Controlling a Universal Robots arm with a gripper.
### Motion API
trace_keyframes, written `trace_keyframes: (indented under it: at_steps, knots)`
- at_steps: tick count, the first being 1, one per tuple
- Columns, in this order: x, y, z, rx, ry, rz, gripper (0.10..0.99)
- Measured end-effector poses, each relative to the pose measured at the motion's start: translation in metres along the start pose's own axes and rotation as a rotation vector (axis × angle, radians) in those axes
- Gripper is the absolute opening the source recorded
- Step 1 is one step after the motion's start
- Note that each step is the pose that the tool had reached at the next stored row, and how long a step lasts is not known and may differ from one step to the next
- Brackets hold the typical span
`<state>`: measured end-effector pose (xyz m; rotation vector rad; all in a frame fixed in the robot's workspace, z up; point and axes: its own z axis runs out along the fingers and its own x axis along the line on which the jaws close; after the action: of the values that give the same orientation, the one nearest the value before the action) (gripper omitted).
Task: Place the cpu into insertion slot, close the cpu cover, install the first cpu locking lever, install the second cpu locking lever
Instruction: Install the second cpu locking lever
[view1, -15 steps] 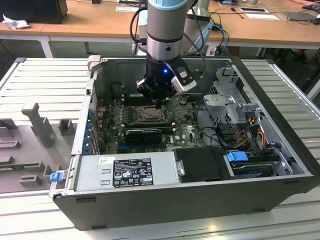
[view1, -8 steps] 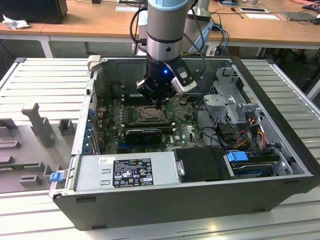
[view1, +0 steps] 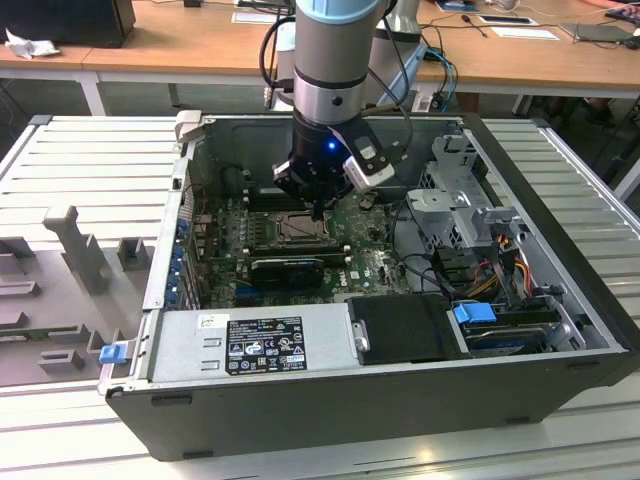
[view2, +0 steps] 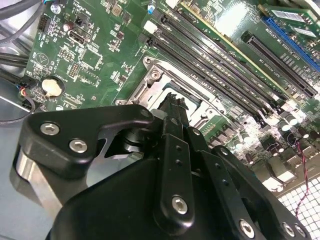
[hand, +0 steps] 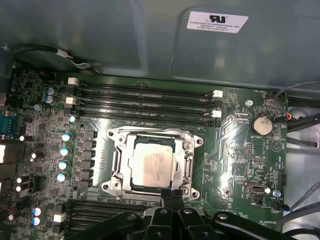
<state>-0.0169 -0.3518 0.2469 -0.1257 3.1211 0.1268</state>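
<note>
While the black two-finger gripper (hand: 171, 196) hovers with fingers together at the socket's edge, the silvery-grey square cpu (hand: 151, 162) sits in the black-rimmed insertion slot (hand: 129, 141), with the silvery metal cpu cover (hand: 152, 134) framing it on the green motherboard (hand: 240, 150).

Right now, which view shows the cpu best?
The first wrist view: the cpu lies face-up and unobstructed in the insertion slot. In the second wrist view the gripper blocks it; in the exterior view the finger tips reach only its edge.

Cpu (hand: 151, 166) pale brushed metal; cpu cover (hand: 152, 135) shiny metal.
</note>
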Motion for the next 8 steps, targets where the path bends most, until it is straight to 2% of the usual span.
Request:
trace_keyframes:
  at_steps: [8]
  knots:
    - [0.0003,-0.0035,-0.0002,0.000,0.0001,0.000,0.106]
